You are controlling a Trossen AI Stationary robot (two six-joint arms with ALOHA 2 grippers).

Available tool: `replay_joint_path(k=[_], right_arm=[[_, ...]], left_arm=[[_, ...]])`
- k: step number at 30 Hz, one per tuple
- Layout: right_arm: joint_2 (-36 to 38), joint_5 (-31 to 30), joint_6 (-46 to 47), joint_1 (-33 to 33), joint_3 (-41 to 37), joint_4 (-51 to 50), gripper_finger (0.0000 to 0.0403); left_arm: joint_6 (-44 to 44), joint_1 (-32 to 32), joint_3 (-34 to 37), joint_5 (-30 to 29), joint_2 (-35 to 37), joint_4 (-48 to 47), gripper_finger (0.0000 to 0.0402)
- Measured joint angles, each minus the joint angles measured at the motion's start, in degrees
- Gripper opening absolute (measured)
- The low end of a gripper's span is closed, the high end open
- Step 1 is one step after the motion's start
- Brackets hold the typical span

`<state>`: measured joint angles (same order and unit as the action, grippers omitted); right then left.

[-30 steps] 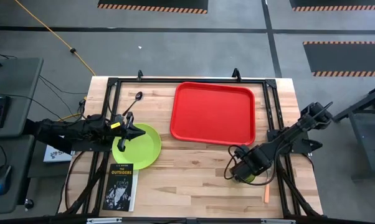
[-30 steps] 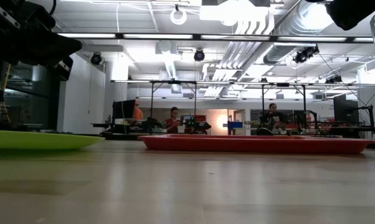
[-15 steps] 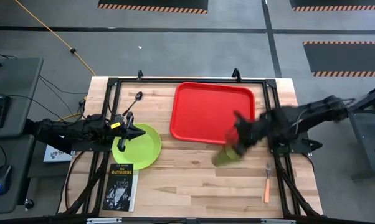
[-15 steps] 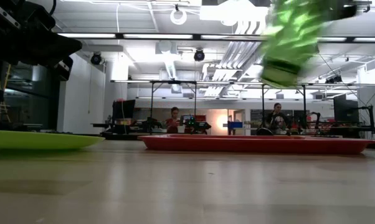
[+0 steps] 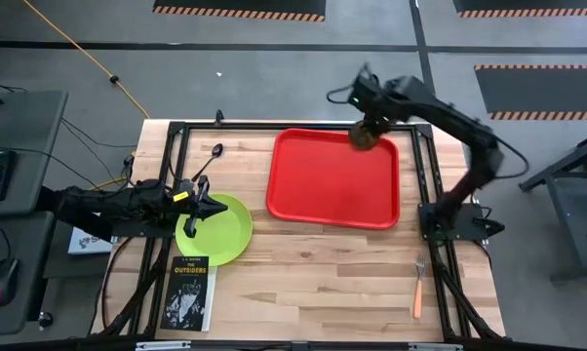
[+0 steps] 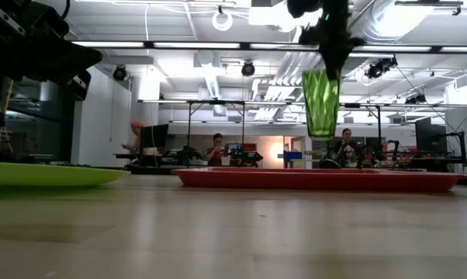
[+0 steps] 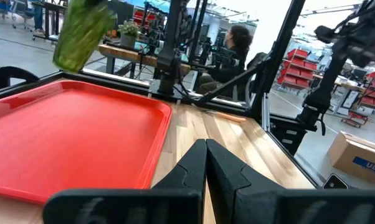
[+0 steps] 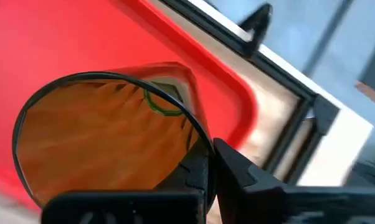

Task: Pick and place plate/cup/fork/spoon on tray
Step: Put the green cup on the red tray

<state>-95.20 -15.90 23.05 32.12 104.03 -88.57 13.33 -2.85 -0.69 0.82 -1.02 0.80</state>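
Looks light, thin-walled and probably slick, that cup (image 6: pixel 321 103), so best pinched at the rim. Held clamped by the right gripper (image 5: pixel 364 125) above the tray (image 5: pixel 333 177)'s far right corner. Left gripper (image 5: pixel 208 207) pinched together, empty, over the plate (image 5: pixel 222 231).

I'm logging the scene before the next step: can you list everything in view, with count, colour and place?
tray: one, bright red, far middle of the table, nothing resting on it.
cup: one, translucent green, held upright in the air above the tray's far right corner.
plate: one, lime green, left part of the table.
spoon: one, dark, on the wood beyond the plate.
fork: one, peach handle, near right edge of the table.
book: one, black cover, near left, in front of the plate.
people: several, seated at desks in the room behind.
left gripper: shut, over the plate's left edge.
right gripper: shut on the cup.
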Motion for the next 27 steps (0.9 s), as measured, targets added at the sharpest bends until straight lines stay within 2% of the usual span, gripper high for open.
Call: replay_joint_path(k=[6,10,18,27], right_arm=[[-7.1,5.1,-11.8,6.9,1.4,-1.3,0.0001],[-5.4,8.7,-15.8,12.5,-3.2,0.3,0.0001],[6.4,14.6,-13.5,22.5,-18.3,12.1,0.0000],[7.4,15.5,-8.8,23.8,-28.8,19.2,0.0000]], left_arm=[[0.0,0.0,0.0,0.0,0.0,0.0,0.0001],[0.0,0.0,0.0,0.0,0.0,0.0,0.0001],[0.0,0.0,0.0,0.0,0.0,0.0,0.0001],[0.0,0.0,0.0,0.0,0.0,0.0,0.0001]])
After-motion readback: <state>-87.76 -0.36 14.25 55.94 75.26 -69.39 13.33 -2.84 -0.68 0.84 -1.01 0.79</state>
